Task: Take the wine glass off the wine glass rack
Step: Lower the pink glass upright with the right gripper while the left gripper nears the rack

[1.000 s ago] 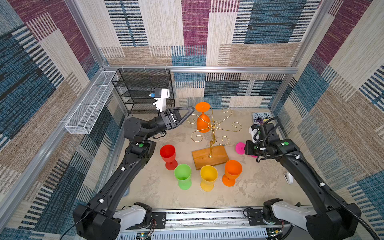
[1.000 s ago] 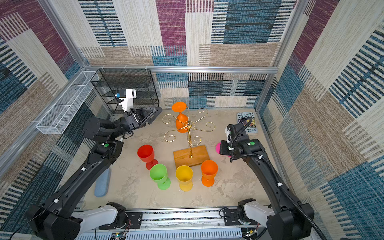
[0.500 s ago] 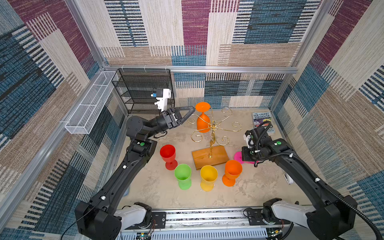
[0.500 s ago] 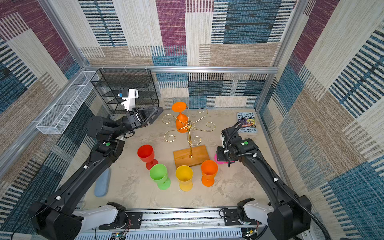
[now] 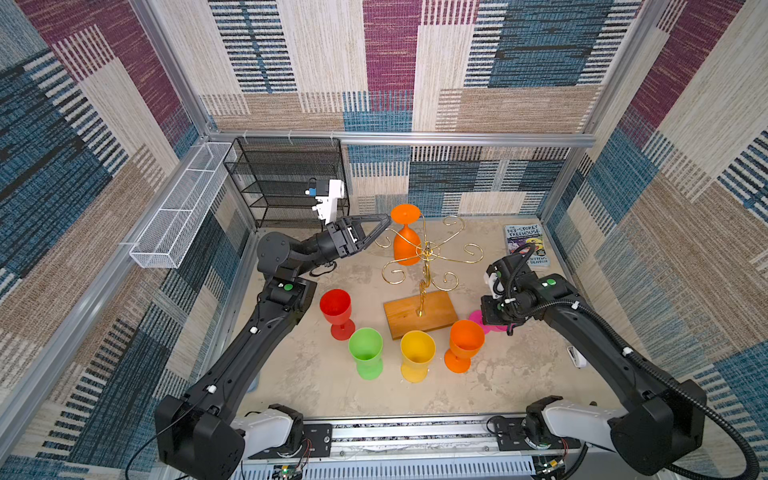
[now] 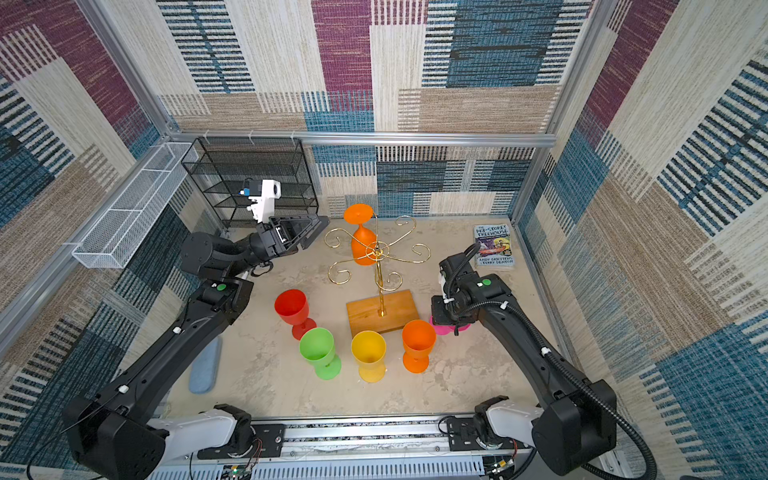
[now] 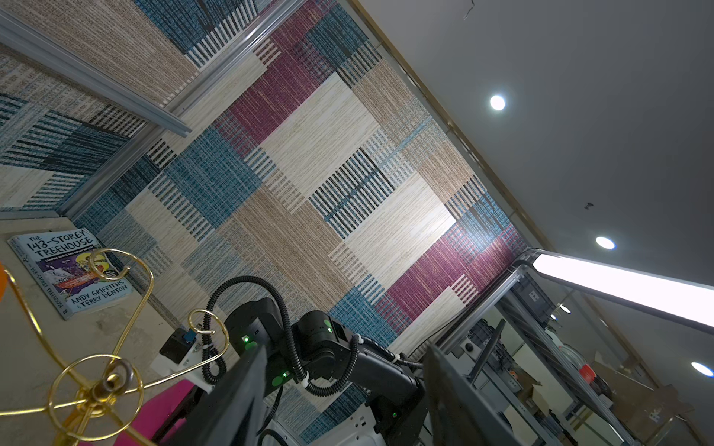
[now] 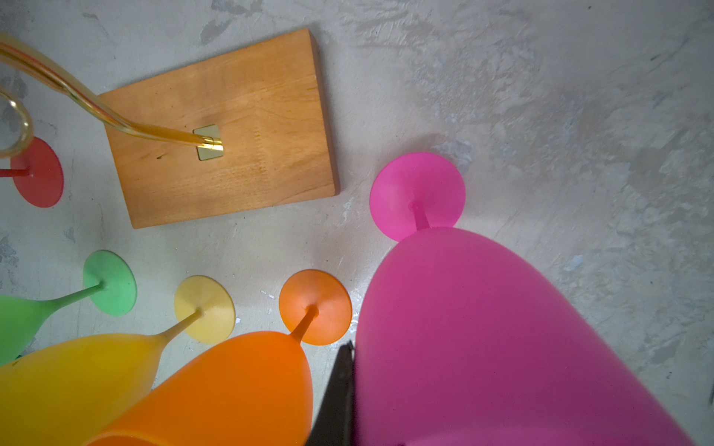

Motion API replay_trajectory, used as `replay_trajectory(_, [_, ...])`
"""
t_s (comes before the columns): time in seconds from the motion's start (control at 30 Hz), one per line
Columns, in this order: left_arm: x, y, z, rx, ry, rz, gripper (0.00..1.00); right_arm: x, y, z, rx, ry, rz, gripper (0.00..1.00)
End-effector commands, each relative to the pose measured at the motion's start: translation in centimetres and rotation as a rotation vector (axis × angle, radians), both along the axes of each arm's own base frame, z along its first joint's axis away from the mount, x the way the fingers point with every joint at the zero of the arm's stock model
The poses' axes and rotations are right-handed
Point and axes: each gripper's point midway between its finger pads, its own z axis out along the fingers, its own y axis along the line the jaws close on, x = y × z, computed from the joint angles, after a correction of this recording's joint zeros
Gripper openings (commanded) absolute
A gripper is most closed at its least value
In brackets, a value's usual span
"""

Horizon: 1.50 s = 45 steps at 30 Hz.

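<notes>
Since a moment ago my right tool [image 5: 493, 318] has swung away from the book [image 5: 525, 245] to the corner of the rack's wooden base, bringing the pink glass [image 5: 478, 321] down with it. My left tool [image 5: 380, 230] has only crept forward.

In both top views the orange wine glass [image 5: 406, 247] hangs on the wine glass rack [image 5: 428, 253] with its foot up and bowl down, so its long axis is upright. It lies straight ahead of my left tool [image 6: 316, 227], near the tips but not touching them. That tool's jaws stand apart and empty. My left arm is clearly the nearer one. My right sits low on the far side of the rack's post.

From my left wrist, both fingers [image 7: 239, 401] show with a wide gap. The rack's hub [image 7: 112, 382] lies outside that gap, off to one side. The orange glass is only a sliver at the frame's edge, so I judge it is not yet lined up.

From my right wrist, the pink glass [image 8: 502, 328] fills the view, with one dark finger [image 8: 340, 390] against its bowl. The jaws are drawn together, which I take to be a clamp on its rim. Its foot is on or just above the worktop [image 8: 560, 116], just beside the base [image 8: 224, 127].
</notes>
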Motion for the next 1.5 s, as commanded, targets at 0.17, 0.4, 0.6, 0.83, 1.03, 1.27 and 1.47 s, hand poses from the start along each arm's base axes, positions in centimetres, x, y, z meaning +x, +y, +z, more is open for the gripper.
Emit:
replay_trajectory(0.17, [-0.5, 0.2, 0.3, -0.013, -0.031, -0.011, 0.67, 1.0, 0.4, 1.2, 0.01, -0.041, 0.008, 0.21])
replay_trajectory(0.4, [-0.1, 0.5, -0.1, -0.012, -0.019, -0.002, 0.67, 1.3, 0.5, 1.9, 0.017, -0.068, 0.007, 0.28])
replay_trajectory(0.6, [1.5, 1.1, -1.0, -0.01, 0.028, 0.039, 0.67, 1.8, 0.6, 5.5, 0.06, -0.178, -0.014, 0.32])
replay_trajectory(0.83, [6.2, 3.4, -3.5, -0.021, 0.13, 0.135, 0.67, 1.8, 0.1, 11.2, 0.128, -0.359, -0.063, 0.35])
replay_trajectory(1.03, [11.4, 4.6, -7.3, 0.106, 0.204, 0.249, 0.67, 1.7, -2.0, 15.0, 0.114, -0.508, -0.165, 0.41])
replay_trajectory(1.27, [15.4, 4.1, -9.3, 0.195, 0.231, 0.29, 0.67, 1.4, -4.1, 18.3, 0.106, -0.662, -0.267, 0.49])
replay_trajectory(1.47, [17.9, 2.4, -11.6, 0.215, 0.282, 0.231, 0.64, 1.0, -5.5, 20.4, 0.125, -0.785, -0.331, 0.53])
